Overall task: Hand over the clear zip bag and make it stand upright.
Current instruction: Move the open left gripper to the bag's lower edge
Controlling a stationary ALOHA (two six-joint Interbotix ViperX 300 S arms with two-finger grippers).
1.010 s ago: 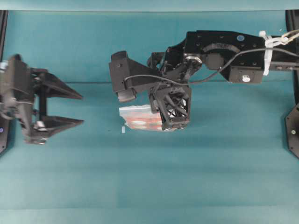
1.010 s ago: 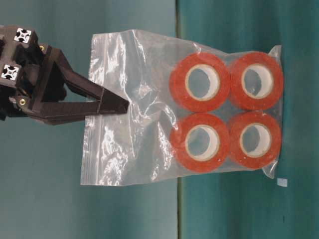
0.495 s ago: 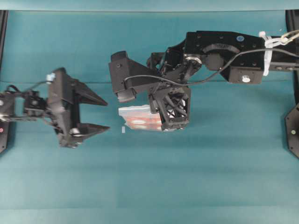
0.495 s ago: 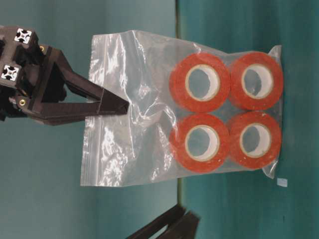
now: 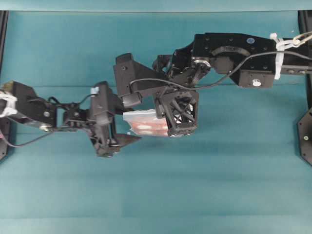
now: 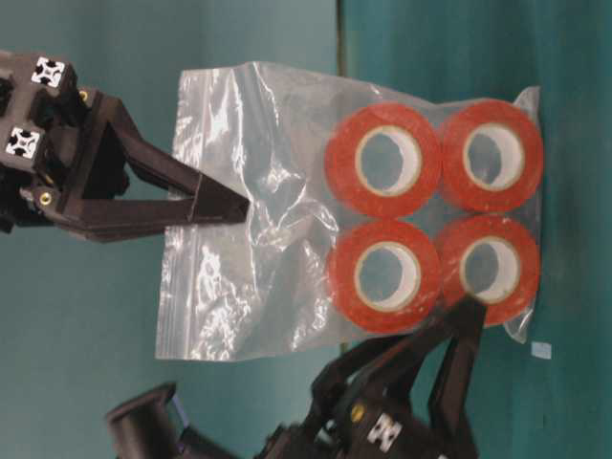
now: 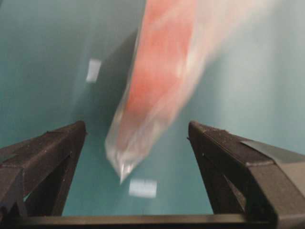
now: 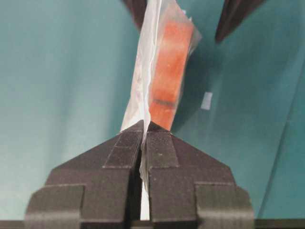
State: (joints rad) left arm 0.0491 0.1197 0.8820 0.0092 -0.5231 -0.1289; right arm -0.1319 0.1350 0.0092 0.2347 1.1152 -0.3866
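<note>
Hanging from the right gripper [image 8: 143, 131] is the clear zip bag [image 6: 287, 191], its plastic being pinched near the zip-strip edge between jaws that are pressing flat together, as the right wrist view is showing plainly. Item one, the bag: transparent, wrinkled, hanging edge-on above the teal table [image 5: 219, 185] in the overhead view, with its loaded end resting on or just above the surface (contact is hard to judge). Item two, the contents: four orange rolls [image 6: 382, 161] with white cores, sitting two by two at the bag's far end from the zip strip. Item three, the left gripper [image 7: 138, 143]: its jaws are standing spread wide, one finger [image 7: 43, 157] showing on each side of the bag's lower corner in the left wrist view, neither one touching the plastic; in the table-level view its dark fingers are reaching up beside the lower pair of rolls. Item four, a small white scrap [image 7: 143, 188] is lying on the table just beside the bag's corner, and a second pale scrap [image 7: 93, 70] is lying a little farther off. Both arms are meeting near the table's middle in the overhead view.
</note>
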